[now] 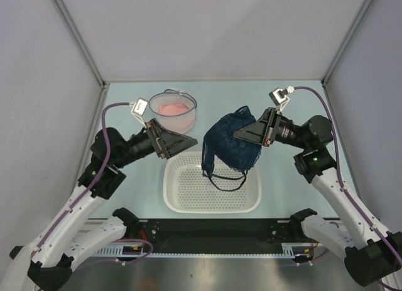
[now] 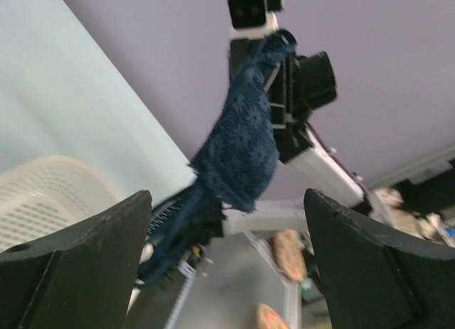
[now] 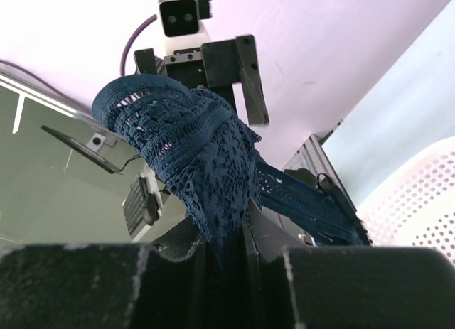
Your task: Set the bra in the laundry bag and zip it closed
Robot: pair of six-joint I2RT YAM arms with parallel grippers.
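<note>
While the right gripper [image 1: 242, 132] was clamped on a bunched fold of the bra [image 1: 232, 143], I logged that dark lace garment as hanging above the white perforated basket [image 1: 212, 208], its straps dangling toward it. I judged it light, soft, limp and prone to snagging, best taken by a gathered cup or band rather than a thin strap. I entered the left gripper [image 1: 188, 141] as spread wide and empty, near the bra, and the laundry bag [image 1: 183, 122] as back-left on the table [image 1: 282, 197], seemingly open-mouthed with something pink [image 1: 173, 108] inside; trailing straps looked the likeliest hindrance.
</note>
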